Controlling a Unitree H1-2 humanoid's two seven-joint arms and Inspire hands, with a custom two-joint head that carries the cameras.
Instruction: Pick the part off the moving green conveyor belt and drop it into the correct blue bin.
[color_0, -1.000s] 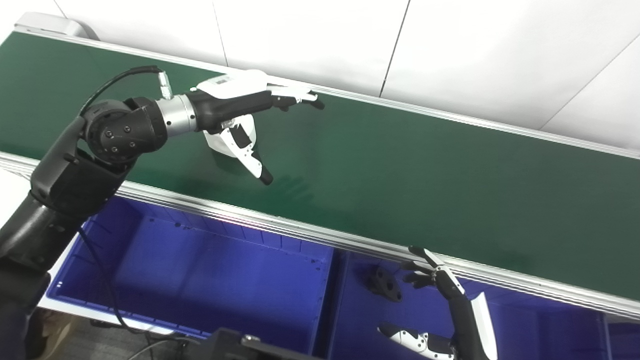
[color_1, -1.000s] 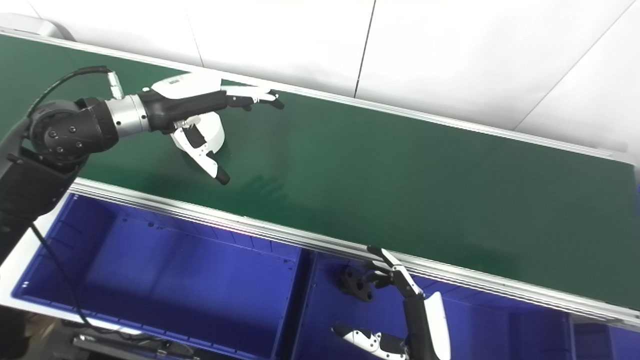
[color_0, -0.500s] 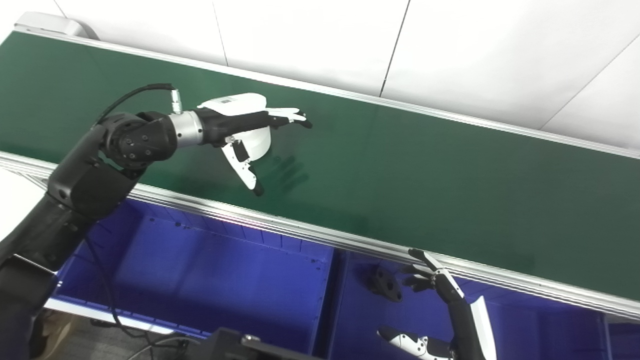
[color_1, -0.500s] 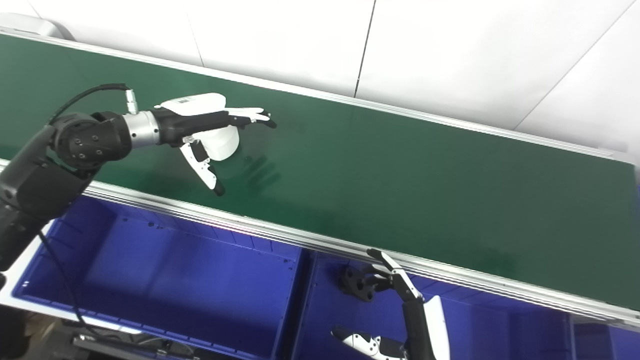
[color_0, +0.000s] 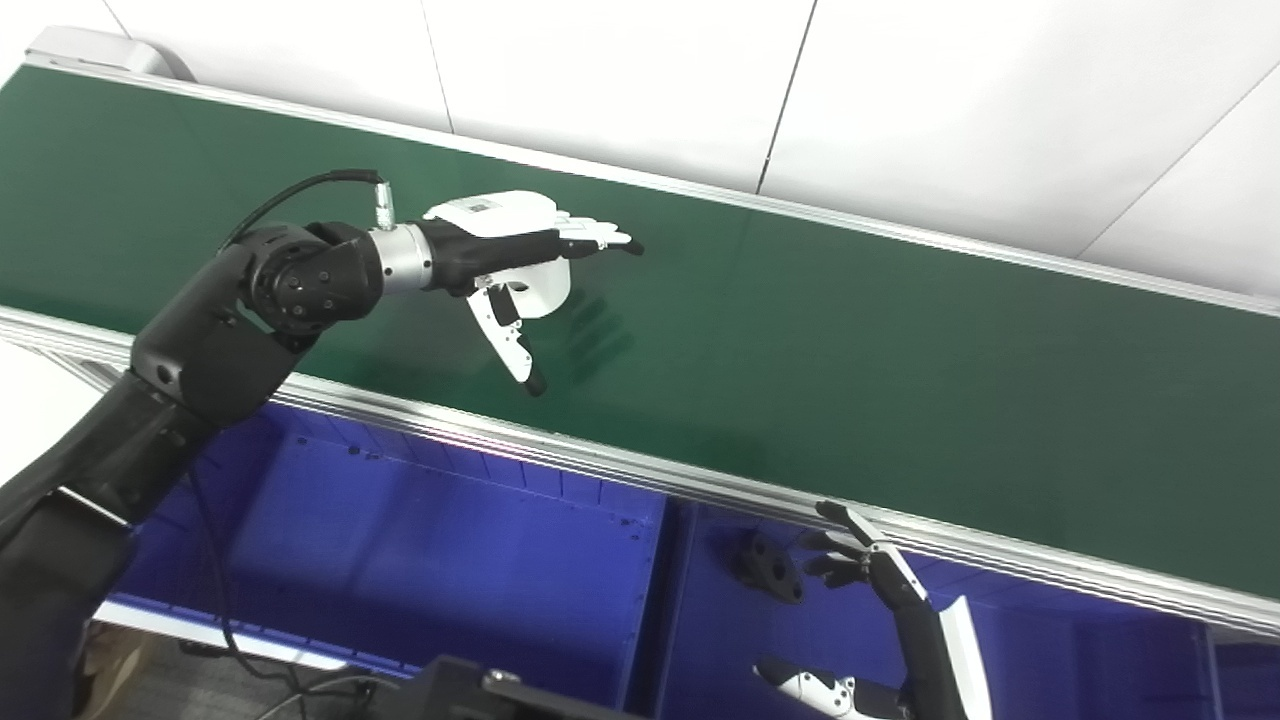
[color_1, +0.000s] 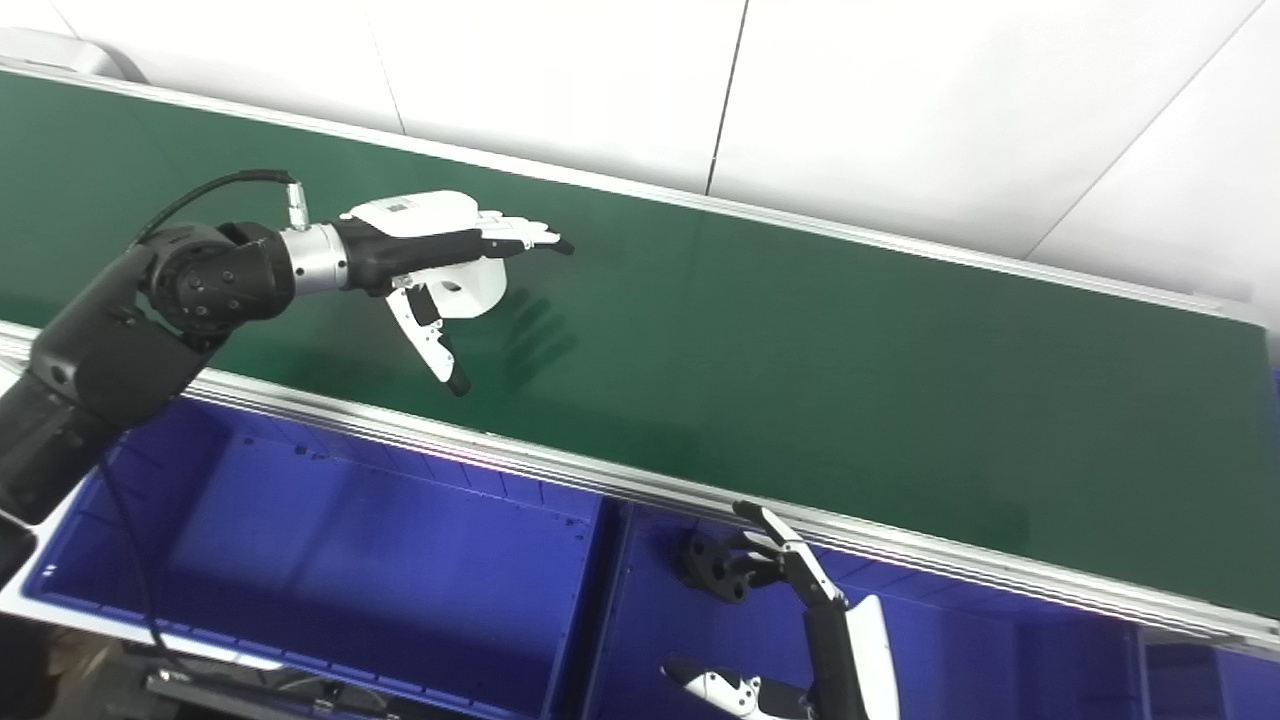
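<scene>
A white round part (color_0: 548, 291) lies on the green conveyor belt (color_0: 850, 350). My left hand (color_0: 510, 262) hovers over it, open, with the fingers stretched out flat beyond the part and the thumb hanging down on its near side. I cannot tell whether the hand touches the part. My right hand (color_0: 890, 610) is partly shut and empty, low in the right blue bin (color_0: 715, 650), with its fingertips close to a black part (color_0: 768, 568) lying there.
A second blue bin (color_0: 430, 540) stands to the left below the belt's aluminium rail (color_0: 620, 465). A white wall runs behind the belt. A dark piece of equipment (color_0: 480, 690) sits at the bottom edge.
The white part has travelled right along the belt. My left hand has dropped lower and followed it to the right, staying open. My right hand has barely moved.
</scene>
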